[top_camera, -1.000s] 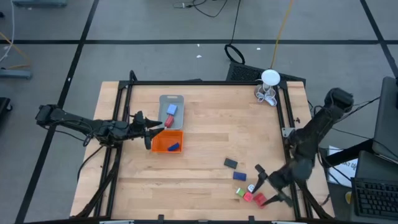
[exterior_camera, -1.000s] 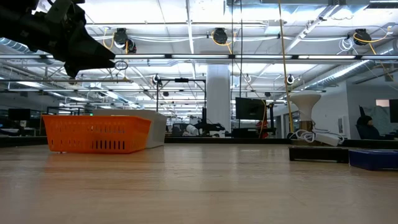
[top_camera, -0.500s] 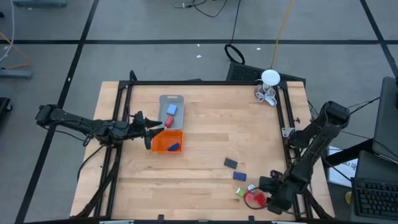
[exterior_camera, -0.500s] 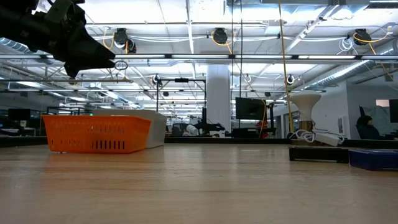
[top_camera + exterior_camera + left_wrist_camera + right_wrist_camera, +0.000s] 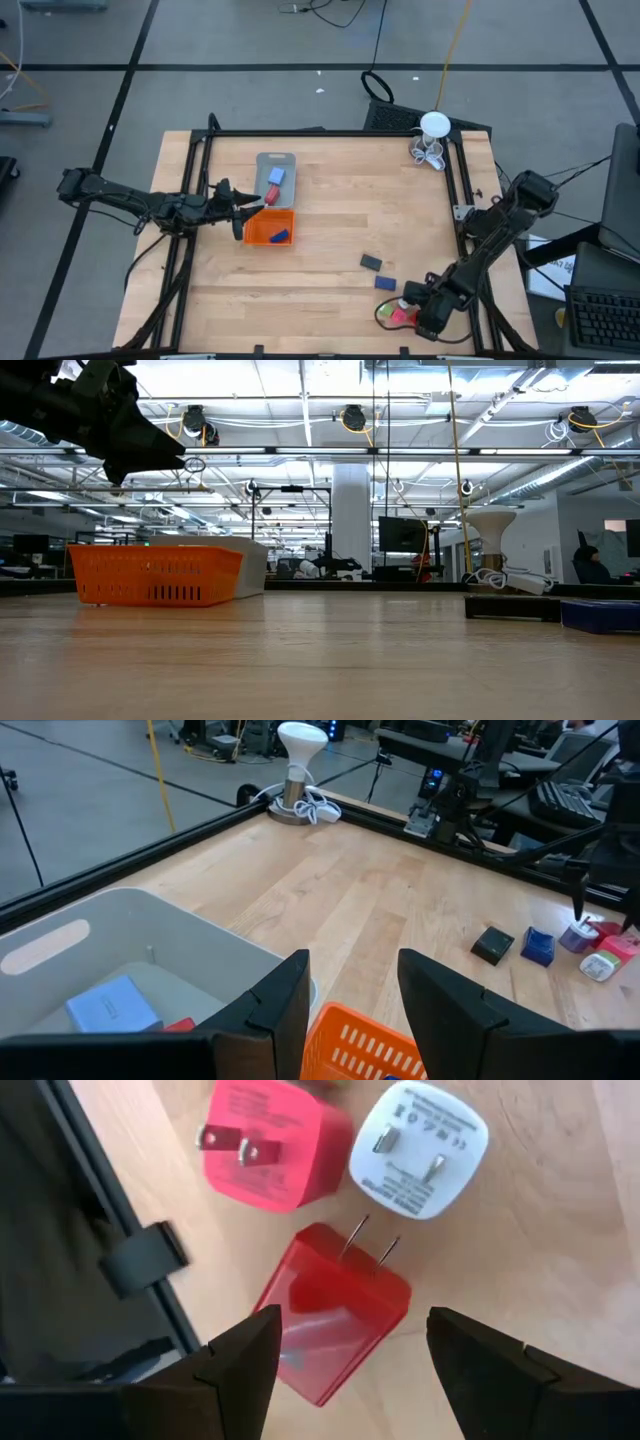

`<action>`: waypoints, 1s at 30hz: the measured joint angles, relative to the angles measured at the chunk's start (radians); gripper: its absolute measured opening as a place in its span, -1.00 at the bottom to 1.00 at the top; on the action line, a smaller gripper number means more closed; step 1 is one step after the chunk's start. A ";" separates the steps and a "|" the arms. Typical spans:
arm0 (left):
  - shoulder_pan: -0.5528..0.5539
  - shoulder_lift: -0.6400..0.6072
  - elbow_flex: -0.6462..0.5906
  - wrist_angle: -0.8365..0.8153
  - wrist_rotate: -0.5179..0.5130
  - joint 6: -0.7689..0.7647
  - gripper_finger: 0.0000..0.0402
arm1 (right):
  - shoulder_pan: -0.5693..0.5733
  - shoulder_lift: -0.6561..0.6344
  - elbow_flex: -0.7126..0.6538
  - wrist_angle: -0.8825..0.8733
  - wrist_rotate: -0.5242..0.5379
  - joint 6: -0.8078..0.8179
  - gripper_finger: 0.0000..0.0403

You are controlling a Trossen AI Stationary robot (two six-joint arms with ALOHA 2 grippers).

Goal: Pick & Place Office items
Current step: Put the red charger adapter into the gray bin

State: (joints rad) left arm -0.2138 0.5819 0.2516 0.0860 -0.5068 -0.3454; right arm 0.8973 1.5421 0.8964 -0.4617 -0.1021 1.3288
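Several office items lie near the table's front right: a black block [image 5: 371, 263], a blue one [image 5: 386, 283], and a cluster under my right gripper [image 5: 410, 316]. The right wrist view shows that cluster as a red plug block [image 5: 335, 1312], a pink one [image 5: 268, 1142] and a white one [image 5: 420, 1145], all flat on the wood. My right gripper [image 5: 350, 1370] is open and points down, its fingers on either side of the red block and above it. My left gripper [image 5: 246, 213] hangs open over the orange tray [image 5: 262, 232] and the grey tray [image 5: 277, 160], with nothing in it.
The grey tray holds a blue piece [image 5: 110, 1005] and a red one [image 5: 272, 195]; the orange tray holds a blue piece [image 5: 281, 236]. A white round thing with wire loops [image 5: 433, 127] stands at the far right corner. A black frame rail [image 5: 80, 1250] runs close beside the cluster.
My right gripper has come down over the cluster at the front right, tipping from nearly level to pointing down and rolling about its own axis. Its fingers stay open. The items have not moved.
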 joint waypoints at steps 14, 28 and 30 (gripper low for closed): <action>0.000 0.000 0.000 0.000 0.000 0.000 -0.22 | -0.021 0.003 -0.044 -0.213 0.185 -0.036 0.15; 0.000 0.000 0.000 0.000 0.000 0.001 -0.22 | -0.093 -0.028 -0.046 -0.414 0.259 -0.088 -0.01; 0.000 0.000 0.000 0.000 0.000 0.001 -0.22 | -0.092 -0.029 -0.046 -0.386 0.279 -0.107 0.01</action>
State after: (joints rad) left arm -0.2138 0.5822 0.2516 0.0863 -0.5068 -0.3443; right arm 0.8053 1.5129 0.8499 -0.8478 0.1765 1.2217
